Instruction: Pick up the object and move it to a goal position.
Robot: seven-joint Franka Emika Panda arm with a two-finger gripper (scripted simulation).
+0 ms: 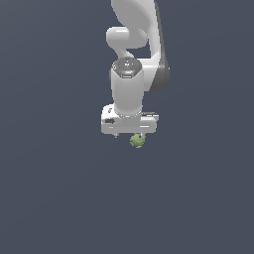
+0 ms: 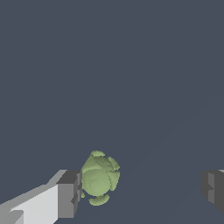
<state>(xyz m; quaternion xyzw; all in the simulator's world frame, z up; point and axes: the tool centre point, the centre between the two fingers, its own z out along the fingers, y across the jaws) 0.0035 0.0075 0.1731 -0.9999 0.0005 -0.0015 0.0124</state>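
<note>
The object (image 2: 99, 177) is a small, lumpy olive-green ball with a bumpy surface. In the wrist view it lies between the two fingers, right beside one grey fingertip (image 2: 69, 192) and far from the other fingertip (image 2: 213, 187). The gripper (image 2: 141, 190) is open, its jaws spread wide. From the exterior view, the white arm hangs straight down over the grey floor, and the gripper (image 1: 128, 135) sits just above the object (image 1: 137, 141), which peeks out below the hand toward the exterior view's right. The fingertips are mostly hidden behind the hand there.
A flat, dark grey floor (image 1: 59, 188) fills both views. Nothing else stands on it.
</note>
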